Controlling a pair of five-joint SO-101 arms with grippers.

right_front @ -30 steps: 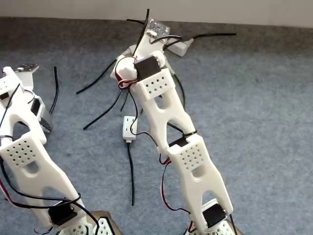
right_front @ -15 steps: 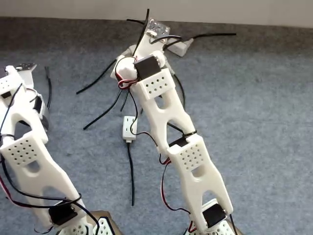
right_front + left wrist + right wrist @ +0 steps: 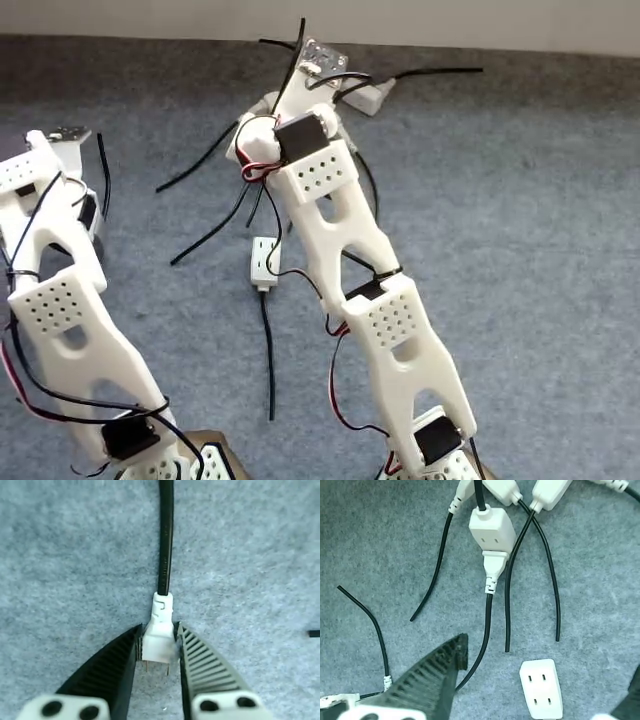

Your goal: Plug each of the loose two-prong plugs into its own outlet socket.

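My left gripper [image 3: 159, 627] is shut on a white two-prong plug [image 3: 158, 642], whose bare prongs [image 3: 148, 666] point back toward the wrist and whose black cord [image 3: 165, 535] runs away over the grey carpet. In the high view that cord [image 3: 103, 165] trails beside the left arm [image 3: 60, 300]. My right gripper [image 3: 550, 659] is open above a loose white outlet socket [image 3: 541, 687] with free slots. Farther off, another socket [image 3: 492, 530] has a white plug [image 3: 495, 562] seated in it. A white socket [image 3: 263, 262] lies between the arms.
Several loose black cords [image 3: 532, 580] cross the carpet around the right arm [image 3: 340, 230]. More white plug and socket bodies [image 3: 550, 490] cluster at the far end, one beside the right wrist [image 3: 375, 97]. Open carpet [image 3: 530, 250] lies to the right.
The left arm has shifted slightly and closed its gripper on the plug. The right arm has stayed still.
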